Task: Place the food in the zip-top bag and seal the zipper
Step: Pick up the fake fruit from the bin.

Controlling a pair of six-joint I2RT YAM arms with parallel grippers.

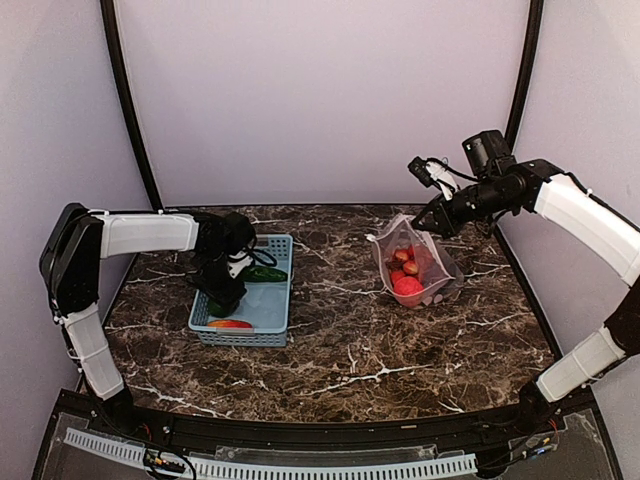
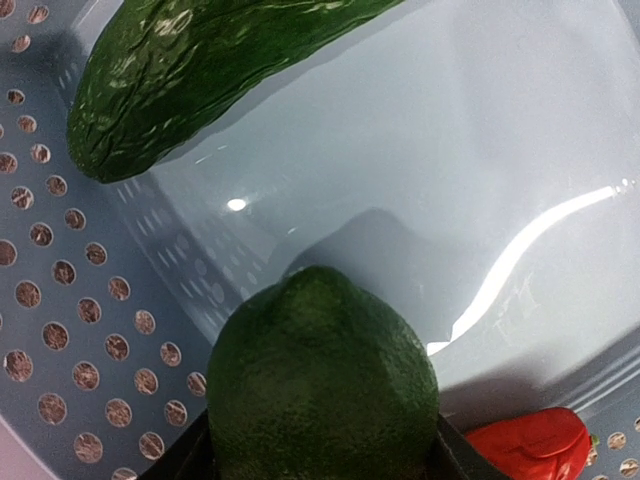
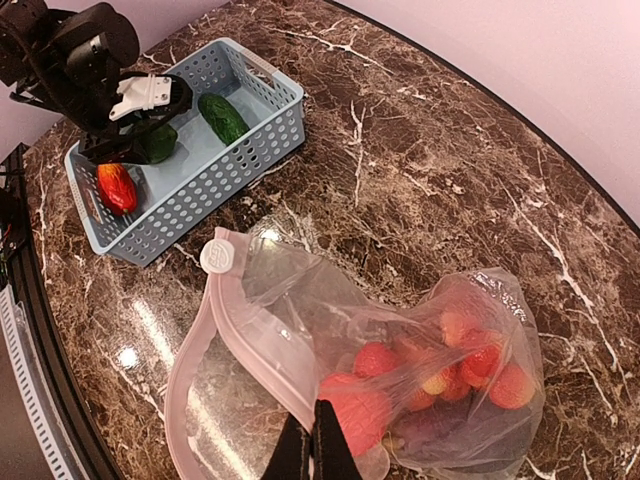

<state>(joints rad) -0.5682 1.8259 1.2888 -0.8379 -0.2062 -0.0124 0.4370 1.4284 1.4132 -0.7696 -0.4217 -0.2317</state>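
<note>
Left wrist cam tells you the most here. Your left gripper is clamped on the avocado, one finger on each side, down inside the blue basket. I can't tell if the avocado is off the basket floor yet. The cucumber lies at the far end and the red pepper sits just beside the avocado. I'd lift straight up, or you'll likely nudge the pepper.

On the other side, your right gripper is pinched shut on one lip of the bag. It lifts that edge while the bag's bottom rests on the desk, so the mouth gapes toward the basket. I'd say that's the whole point of the hold: one arm props the opening and the other feeds it.

The red and peach fruits are bunched at the bottom, with something dark purple under them, probably the eggplant. The zipper is wide open, with its white tab at the corner.

My read is three pieces to go, then sealing. That thin plastic looks like it'll sag, so aim for the middle of the mouth.
</note>
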